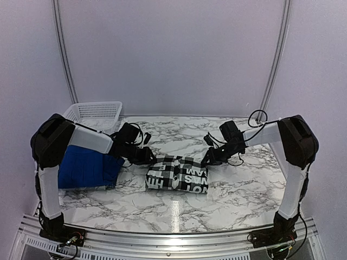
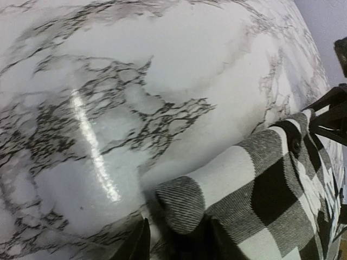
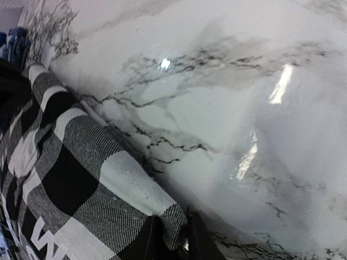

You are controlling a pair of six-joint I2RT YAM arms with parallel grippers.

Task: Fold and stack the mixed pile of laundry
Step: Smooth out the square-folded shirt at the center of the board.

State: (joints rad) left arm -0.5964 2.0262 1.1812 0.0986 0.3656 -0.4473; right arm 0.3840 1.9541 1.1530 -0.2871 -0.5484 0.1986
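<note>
A black-and-white buffalo-check flannel shirt [image 1: 177, 173] lies folded into a flat rectangle at the table's middle. My left gripper [image 1: 149, 157] sits low at its left end. In the left wrist view the shirt's corner [image 2: 184, 203] lies between the fingers of that gripper [image 2: 176, 246], jaws slightly open, a gap beside the left finger [image 2: 138, 244]. My right gripper [image 1: 209, 158] is at the shirt's right end. Its jaws [image 3: 173, 241] stand a little open around the flannel corner [image 3: 174, 219]. A royal-blue shirt [image 1: 87, 167] lies folded at the left, under the left arm.
A white lattice basket [image 1: 95, 114] stands at the back left against the wall. The marble table [image 1: 179, 130] stretches bare behind the flannel and towards the front edge [image 1: 173, 222]. White walls close in on three sides.
</note>
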